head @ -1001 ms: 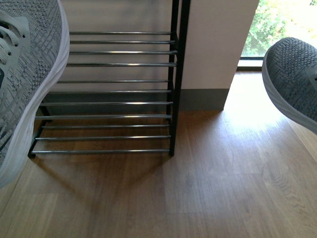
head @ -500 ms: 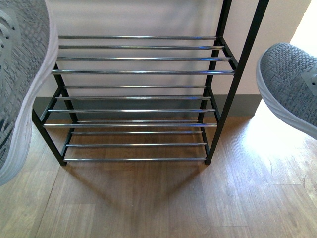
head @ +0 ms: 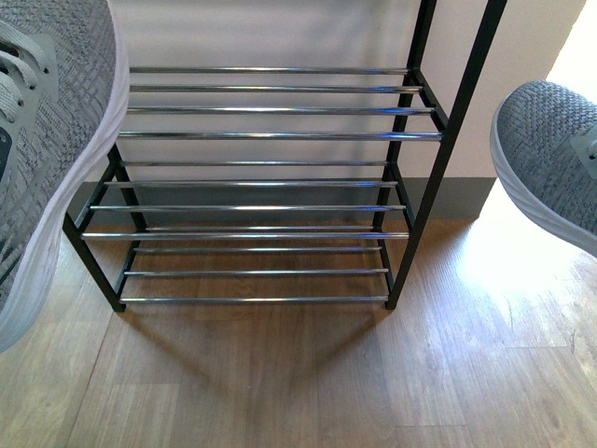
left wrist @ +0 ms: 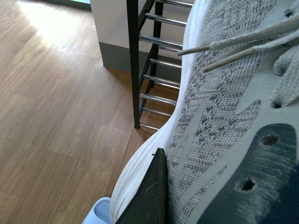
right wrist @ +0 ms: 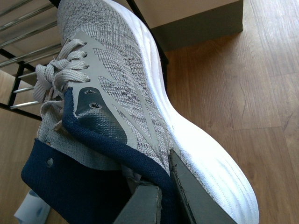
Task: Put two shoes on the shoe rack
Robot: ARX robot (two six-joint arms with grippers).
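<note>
The shoe rack (head: 270, 135) stands ahead on the floor, a black frame with chrome bars, and its tiers in view are bare. The left shoe (head: 47, 140), grey knit with a white sole, hangs in the air at the far left, in front of the rack's left end. My left gripper (left wrist: 168, 182) is shut on its side by the collar, with one dark finger (left wrist: 152, 196) against the sole. The right shoe (head: 550, 159) hangs at the far right, beyond the rack's right post. My right gripper (right wrist: 166, 177) is shut on its navy collar (right wrist: 126, 154).
The wall with a grey skirting (head: 466, 196) runs behind the rack. The wooden floor (head: 280, 373) lies in front, with a sunlit patch at the right. A pale blue object (left wrist: 100, 210) lies on the floor below the left shoe.
The view has swung so that the rack sits centred between the shoes. In the last half second the left shoe has moved a little inward towards the rack, and the right shoe has barely moved.
</note>
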